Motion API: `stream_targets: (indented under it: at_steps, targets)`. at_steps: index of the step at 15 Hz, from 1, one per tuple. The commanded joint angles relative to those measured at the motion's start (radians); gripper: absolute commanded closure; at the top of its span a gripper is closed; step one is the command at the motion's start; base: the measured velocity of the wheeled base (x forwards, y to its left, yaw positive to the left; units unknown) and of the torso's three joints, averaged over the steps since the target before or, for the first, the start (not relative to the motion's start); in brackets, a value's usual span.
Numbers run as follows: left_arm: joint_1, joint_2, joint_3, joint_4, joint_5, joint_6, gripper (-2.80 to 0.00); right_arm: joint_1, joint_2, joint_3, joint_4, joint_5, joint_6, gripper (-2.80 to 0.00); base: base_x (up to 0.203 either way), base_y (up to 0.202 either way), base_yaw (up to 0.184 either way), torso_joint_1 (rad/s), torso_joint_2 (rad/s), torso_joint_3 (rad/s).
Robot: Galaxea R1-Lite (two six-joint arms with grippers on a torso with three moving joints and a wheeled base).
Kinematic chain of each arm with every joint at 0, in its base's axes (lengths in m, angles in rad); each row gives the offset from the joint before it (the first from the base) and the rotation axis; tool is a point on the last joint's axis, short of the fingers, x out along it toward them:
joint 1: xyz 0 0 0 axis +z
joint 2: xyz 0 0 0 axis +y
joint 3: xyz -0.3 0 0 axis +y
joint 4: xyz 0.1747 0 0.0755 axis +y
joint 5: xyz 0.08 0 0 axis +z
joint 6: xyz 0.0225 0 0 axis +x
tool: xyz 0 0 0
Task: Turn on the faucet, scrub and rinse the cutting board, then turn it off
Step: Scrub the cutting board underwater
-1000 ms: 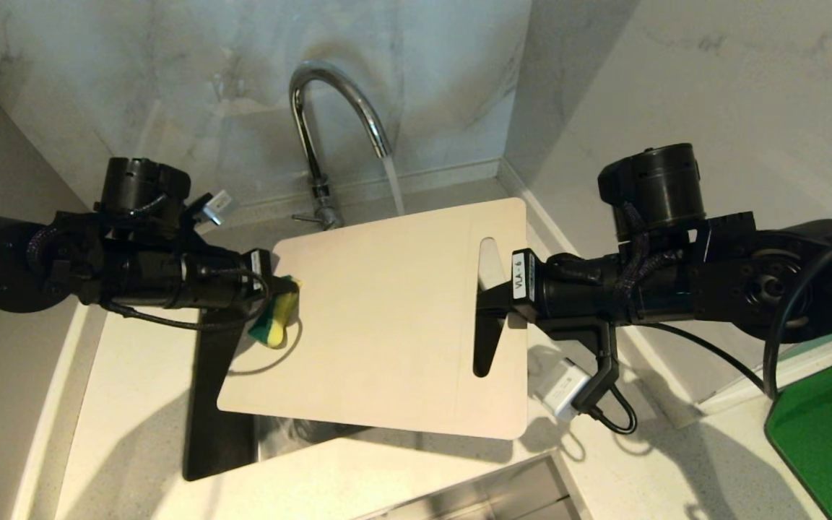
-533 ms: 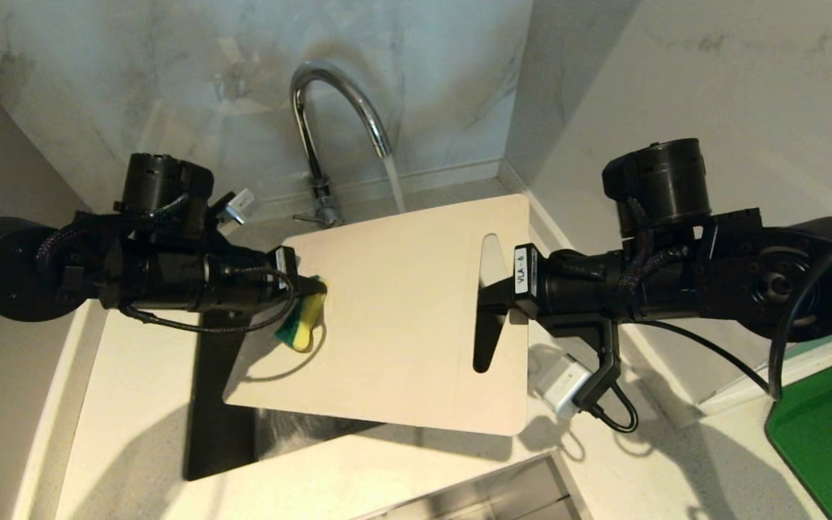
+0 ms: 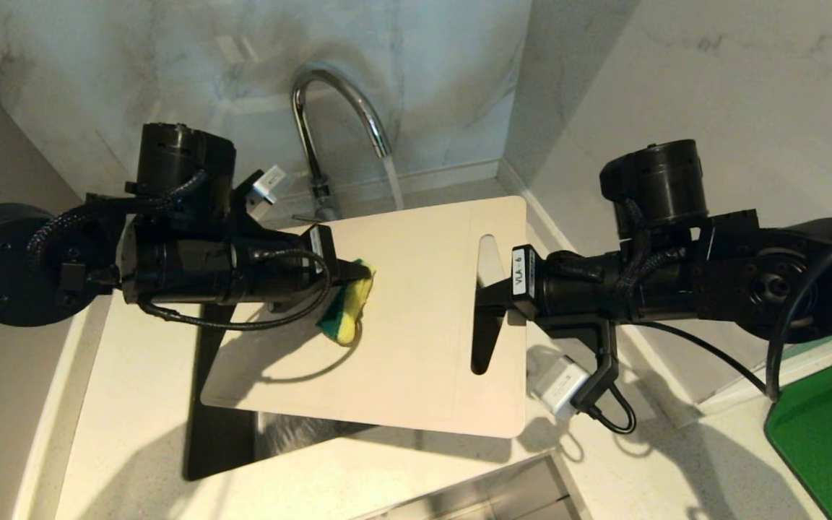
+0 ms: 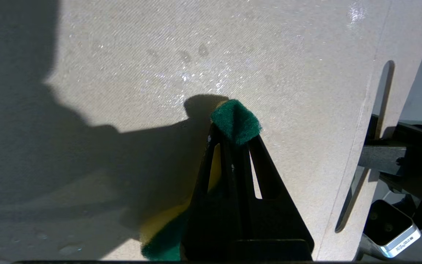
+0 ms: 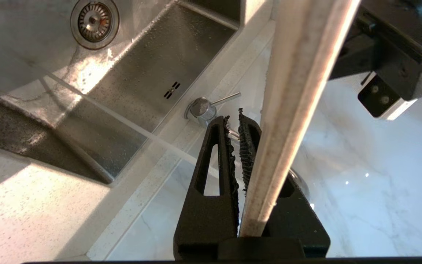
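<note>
The large thin pale beige rectangular cutting board (image 3: 409, 318) with rounded corners is held above the stainless steel sink (image 5: 130, 73), its long handle slot (image 3: 484, 303) toward the right. The right pincer (image 3: 484, 307) reaches in from the right and is clamped on the board's slotted short edge; in the right wrist view the board's edge (image 5: 291, 110) runs between the two black fingers (image 5: 214, 154), which press close on it. The left pincer (image 3: 358, 278) comes in from the left over the middle of the board, its jaws closed tight on a yellow sponge with a green scouring face (image 3: 347, 310), and the sponge's green corner (image 4: 236, 121) rests against the board's wet surface. The tall shiny chrome gooseneck faucet (image 3: 329, 115) stands at the far side of the sink, and a stream of water (image 3: 393, 180) falls from its spout toward the board's far edge. Its small side lever (image 5: 225, 99) sticks out at the base. A dark green flat board (image 3: 828, 426) lies on the pale speckled table (image 3: 134, 404) at the near right
</note>
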Motion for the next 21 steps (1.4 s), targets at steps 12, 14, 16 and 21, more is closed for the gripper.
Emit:
stream_targets:
  at_steps: [12, 14, 16, 21]
  targets:
    - [0.198, 0.003, 0.18, -0.02, -0.014, 0.09, 0.0, 0.0, 0.002, 0.004, -0.001, 0.001, -0.007, 0.0, 0.0, 0.0, 0.0, 0.0, 0.0, 0.0]
    - [0.253, 0.003, 0.204, -0.02, -0.046, 0.117, 0.0, 0.0, -0.001, 0.004, -0.001, 0.001, -0.007, 0.0, 0.0, 0.0, 0.0, 0.0, 0.0, 0.0]
    - [0.311, 0.002, 0.228, -0.022, -0.068, 0.15, 0.0, 0.0, -0.003, 0.004, -0.001, 0.001, -0.007, 0.0, 0.0, 0.0, 0.0, 0.0, 0.0, 0.0]
    - [0.355, 0.018, 0.241, -0.067, -0.073, 0.163, 0.0, 0.0, -0.001, 0.006, -0.001, 0.001, -0.006, 0.0, 0.0, 0.0, 0.0, 0.0, 0.0, 0.0]
